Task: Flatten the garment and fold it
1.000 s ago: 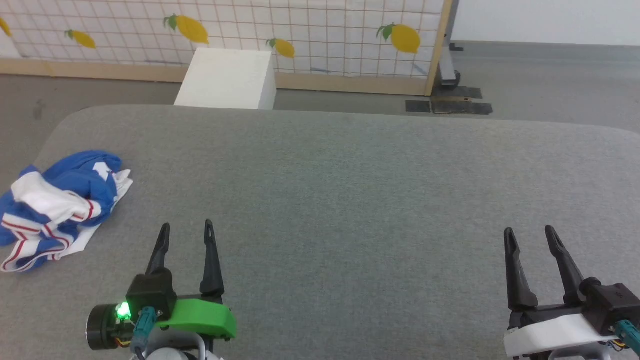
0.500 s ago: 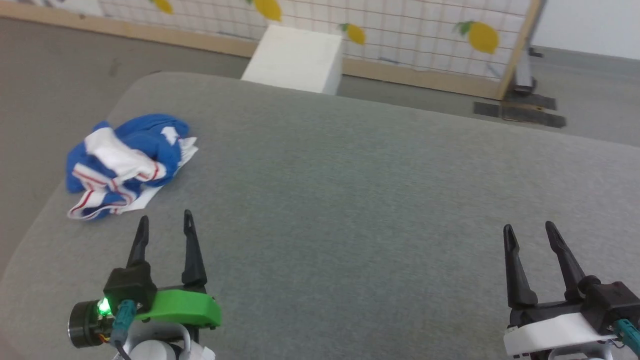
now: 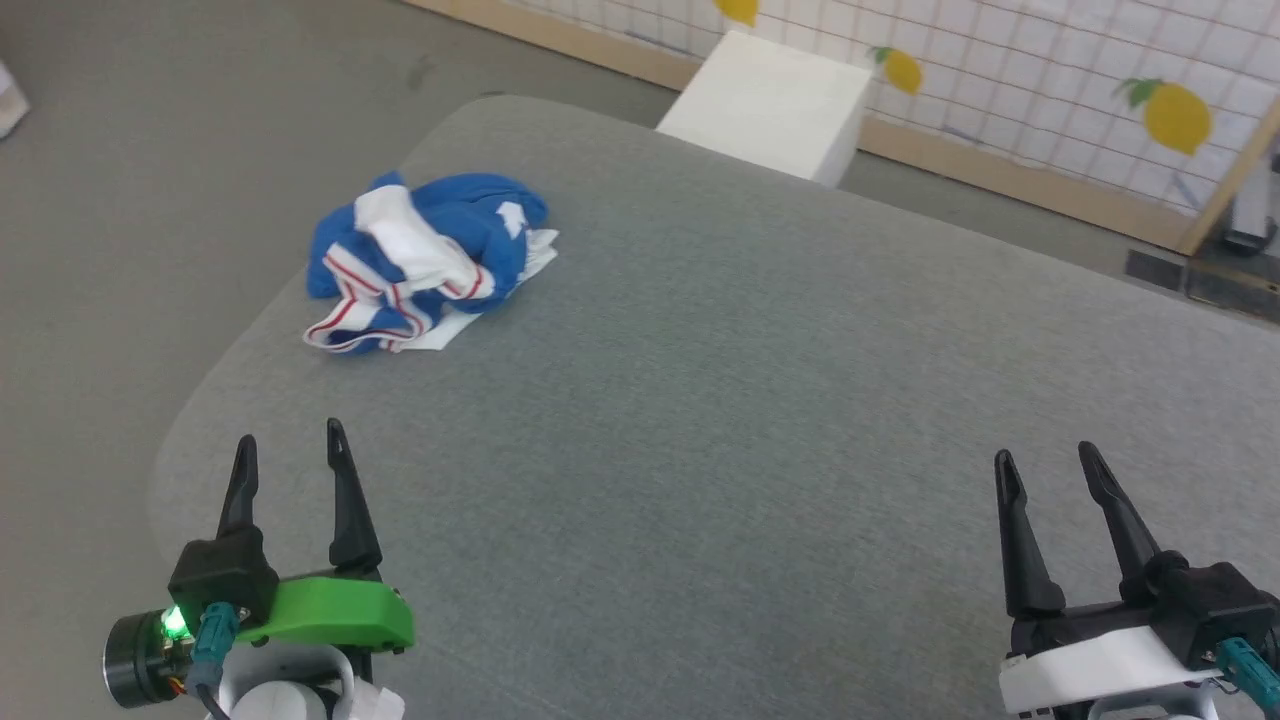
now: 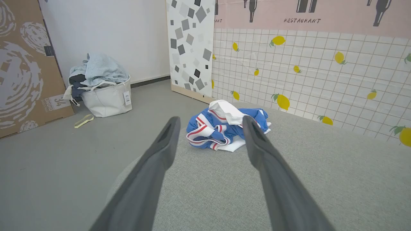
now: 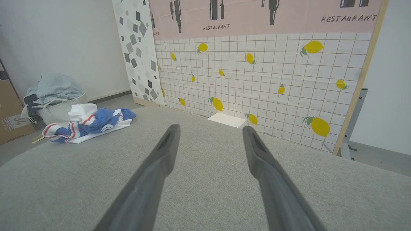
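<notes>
Laundry basket (image 4: 106, 100) stands beyond garment (image 4: 212, 130) crumpled on table (image 4: 321, 179).

Lemon-print tiled wall (image 5: 257, 80), grey floor (image 4: 64, 154)

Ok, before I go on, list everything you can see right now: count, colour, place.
garment: one, blue with white and red-striped parts, crumpled near the table's far left corner
table: one, grey fabric top, before the robot
box: one, white, on the floor beyond the table's far edge
lemon-print panel: one, white grid with yellow lemons, behind the table
laundry basket: one, white, heaped with grey-blue cloths, on the floor by the wall
cardboard: one, brown with pale swirls, beside the basket
left gripper: one, dark fingers, green mount, open, near left
right gripper: one, dark fingers, white mount, open, near right
</notes>
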Motion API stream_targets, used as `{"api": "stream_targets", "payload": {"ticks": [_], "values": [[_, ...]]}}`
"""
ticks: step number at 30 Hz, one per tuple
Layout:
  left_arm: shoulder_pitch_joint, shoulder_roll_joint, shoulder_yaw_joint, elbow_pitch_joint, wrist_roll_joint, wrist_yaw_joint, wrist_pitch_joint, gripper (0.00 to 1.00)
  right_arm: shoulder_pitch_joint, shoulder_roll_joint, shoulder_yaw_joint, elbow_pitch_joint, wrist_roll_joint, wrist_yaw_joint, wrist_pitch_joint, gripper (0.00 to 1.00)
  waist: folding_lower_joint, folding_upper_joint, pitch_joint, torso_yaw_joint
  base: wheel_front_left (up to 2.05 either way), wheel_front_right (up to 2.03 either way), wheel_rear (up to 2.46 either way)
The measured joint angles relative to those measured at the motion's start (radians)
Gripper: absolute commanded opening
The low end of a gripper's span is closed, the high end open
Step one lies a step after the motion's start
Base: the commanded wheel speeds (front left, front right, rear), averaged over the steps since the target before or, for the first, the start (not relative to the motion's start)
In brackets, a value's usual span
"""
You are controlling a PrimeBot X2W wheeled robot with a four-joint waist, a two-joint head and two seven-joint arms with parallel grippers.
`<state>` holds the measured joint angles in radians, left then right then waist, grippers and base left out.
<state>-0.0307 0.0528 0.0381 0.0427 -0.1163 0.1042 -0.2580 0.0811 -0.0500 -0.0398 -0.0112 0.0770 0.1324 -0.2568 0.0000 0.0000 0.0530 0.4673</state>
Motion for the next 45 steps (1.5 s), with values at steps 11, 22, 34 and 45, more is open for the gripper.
{"api": "stream_targets", "payload": {"ticks": [11, 22, 34, 45], "values": [[0.0, 0.0, 0.007, 0.007, -0.002, 0.002, 0.0, 1.0, -0.004, 0.0, 0.004, 0.002, -0.007, 0.0, 0.0, 1.0, 0.0, 0.0, 0.016, 0.076, 0.0, 0.0, 0.0], [-0.116, 0.02, 0.068, 0.02, -0.001, -0.039, 0.0, 1.0, -0.027, 0.0, 0.021, 0.003, -0.017, 0.0, 0.0, 1.0, 0.0, 0.0, 0.034, 0.048, 0.0, 0.0, 0.0], [-0.563, 0.243, 0.133, 0.311, 0.001, -0.161, 0.003, 1.0, -0.124, 0.001, 0.009, -0.029, -0.089, 0.0, 0.0, 1.0, 0.0001, 0.0, 0.155, -0.029, 0.0, 0.0, 0.0], [-0.853, 0.434, 0.009, 0.623, -0.266, -0.228, 0.453, 1.0, -0.221, 0.001, -0.001, -0.083, -0.122, 0.0, 0.0, 1.0, 0.0002, -0.0001, 0.328, -0.132, 0.0, 0.0, 0.0]]}}
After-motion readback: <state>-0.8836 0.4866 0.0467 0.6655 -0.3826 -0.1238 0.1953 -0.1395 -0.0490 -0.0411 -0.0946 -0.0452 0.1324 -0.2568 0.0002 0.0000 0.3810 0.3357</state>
